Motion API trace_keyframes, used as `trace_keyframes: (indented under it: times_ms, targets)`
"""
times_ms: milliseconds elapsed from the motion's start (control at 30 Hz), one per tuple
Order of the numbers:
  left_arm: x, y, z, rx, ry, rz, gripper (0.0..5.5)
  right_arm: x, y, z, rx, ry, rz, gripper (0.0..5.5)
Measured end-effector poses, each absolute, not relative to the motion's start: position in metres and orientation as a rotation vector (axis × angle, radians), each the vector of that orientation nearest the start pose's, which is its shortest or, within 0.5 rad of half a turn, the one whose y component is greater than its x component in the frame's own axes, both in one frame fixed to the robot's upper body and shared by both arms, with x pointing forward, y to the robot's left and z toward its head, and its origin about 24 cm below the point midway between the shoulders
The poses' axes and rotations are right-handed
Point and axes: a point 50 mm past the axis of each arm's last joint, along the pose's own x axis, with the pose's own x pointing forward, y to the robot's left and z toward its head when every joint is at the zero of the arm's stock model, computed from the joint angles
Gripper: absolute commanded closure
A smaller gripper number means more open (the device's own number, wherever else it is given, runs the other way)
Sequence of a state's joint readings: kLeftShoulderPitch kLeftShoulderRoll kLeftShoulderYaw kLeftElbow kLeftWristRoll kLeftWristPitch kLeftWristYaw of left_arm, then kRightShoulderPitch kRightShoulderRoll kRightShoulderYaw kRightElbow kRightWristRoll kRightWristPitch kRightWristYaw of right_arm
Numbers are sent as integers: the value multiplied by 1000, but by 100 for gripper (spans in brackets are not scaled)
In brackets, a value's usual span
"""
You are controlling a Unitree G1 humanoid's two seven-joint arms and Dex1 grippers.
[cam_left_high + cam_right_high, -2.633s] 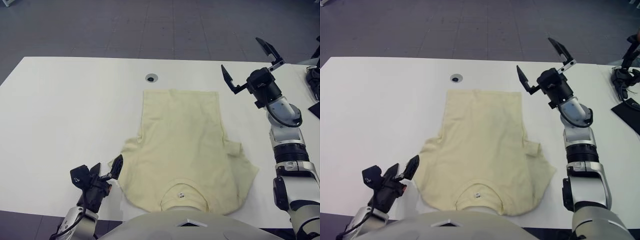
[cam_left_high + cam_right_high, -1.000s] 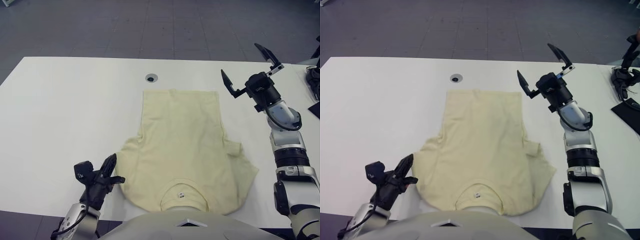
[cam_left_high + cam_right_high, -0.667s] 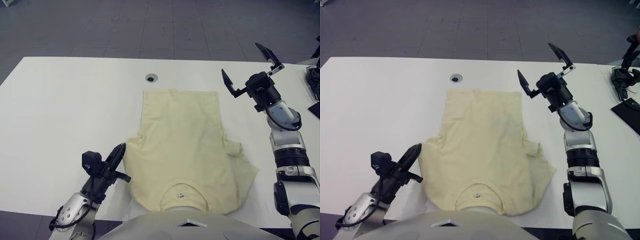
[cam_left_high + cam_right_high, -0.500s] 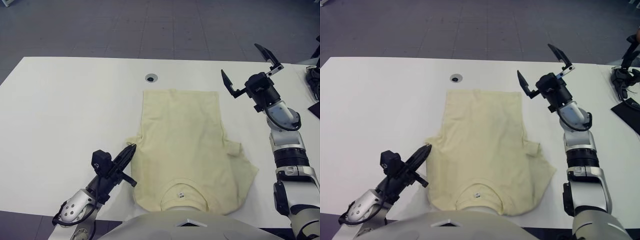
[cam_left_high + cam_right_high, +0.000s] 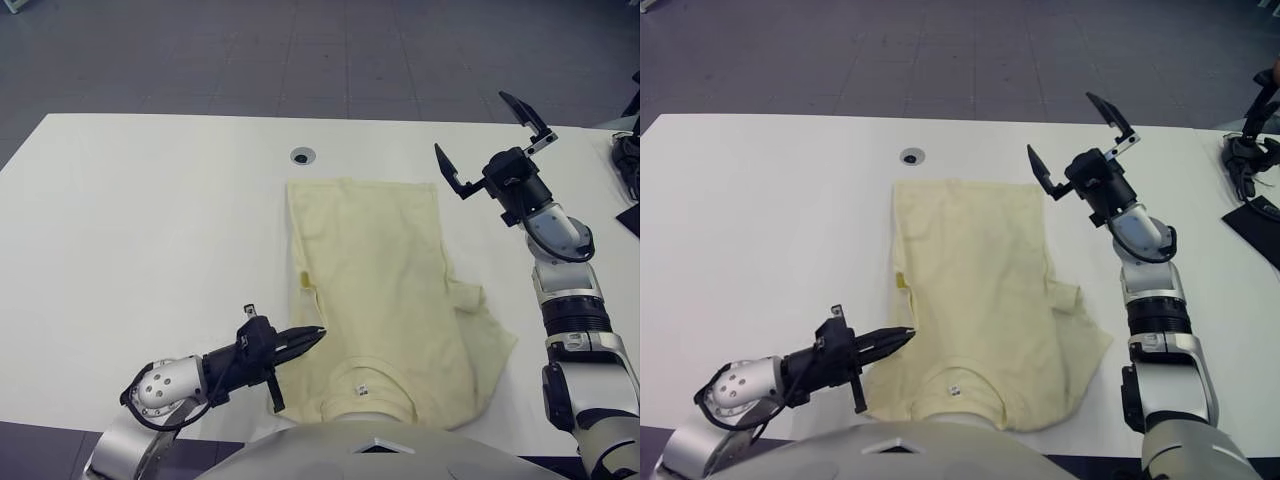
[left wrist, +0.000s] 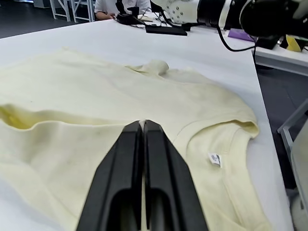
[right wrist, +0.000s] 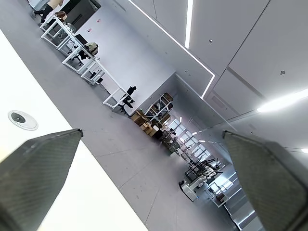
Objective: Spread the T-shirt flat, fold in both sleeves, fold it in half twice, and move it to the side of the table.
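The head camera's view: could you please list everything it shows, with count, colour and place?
T-shirt: one, pale yellow, flat at mid-table, collar nearest the robot, left sleeve tucked in, right sleeve out.
table: one, white, under everything.
grommet: one, grey, round, set in the table just beyond the hem.
dark objects: two, black, at the table's right edge.
left gripper: one, black, shut on the T-shirt left of the collar.
right gripper: one, black, open, raised by the hem's right corner.

left hand [image 5: 318,331]: black, slim tapered fingers [image 6: 120,183] | right hand [image 5: 470,124]: black, curved | arms [image 5: 562,275]: silver-grey, black joints
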State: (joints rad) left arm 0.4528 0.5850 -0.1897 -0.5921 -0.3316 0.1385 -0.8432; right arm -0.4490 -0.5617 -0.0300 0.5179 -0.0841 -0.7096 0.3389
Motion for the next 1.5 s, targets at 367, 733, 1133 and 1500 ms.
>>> trace_keyframes:
  times_ms: [367, 733, 1133, 1500]
  targets:
    - [132, 137, 69, 139, 154, -1194, 547, 315, -231, 135, -722, -497, 379, 10]
    - [130, 136, 69, 132, 162, -1234, 354, 314, -231, 133, -698, -483, 414, 10]
    - [190, 164, 119, 53, -168, -800, 135, 248, -297, 95, -70, -19, 861, 10]
    - [208, 199, 139, 31, -304, -371, 12, 158, -365, 69, 20, 471, 874, 10]
